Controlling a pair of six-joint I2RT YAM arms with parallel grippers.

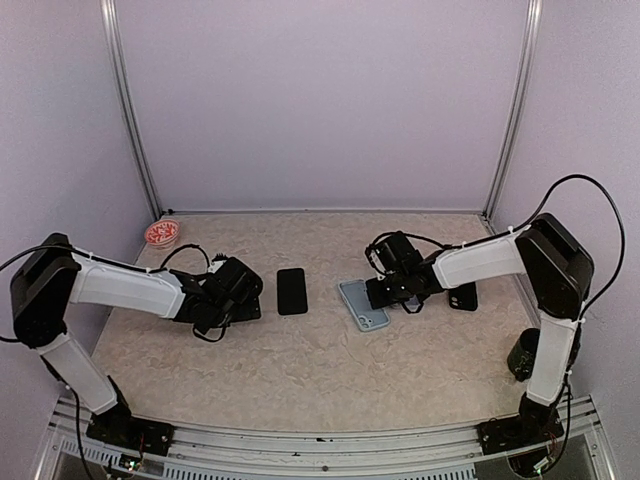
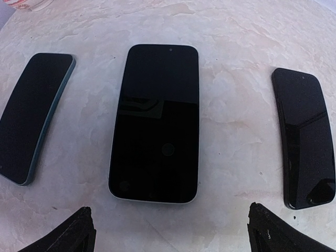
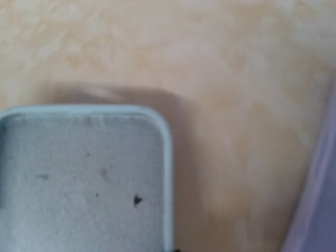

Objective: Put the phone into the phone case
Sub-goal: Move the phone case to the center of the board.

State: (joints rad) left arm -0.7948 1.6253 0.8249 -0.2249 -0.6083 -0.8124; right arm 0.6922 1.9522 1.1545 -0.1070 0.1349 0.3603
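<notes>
A black phone [image 1: 291, 290] and pale case [image 1: 362, 305] lie on the beige marbled tabletop [image 1: 300, 380], lilac walls [image 1: 320, 100] around.

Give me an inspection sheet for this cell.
surface: table beige, marbled; no spill seen.
job's things: phone flat, untouched; case empty, open side up, right of phone.
clutter: dish far left; black phone case behind right arm; dark cup near that arm's base.
grippers: left gripper open, low beside phone; right gripper shut at case's edge, grip unclear.
cables: cable loops off right arm, above table.
surroundings: walls pale; frame posts in back corners; nothing else seen.
</notes>
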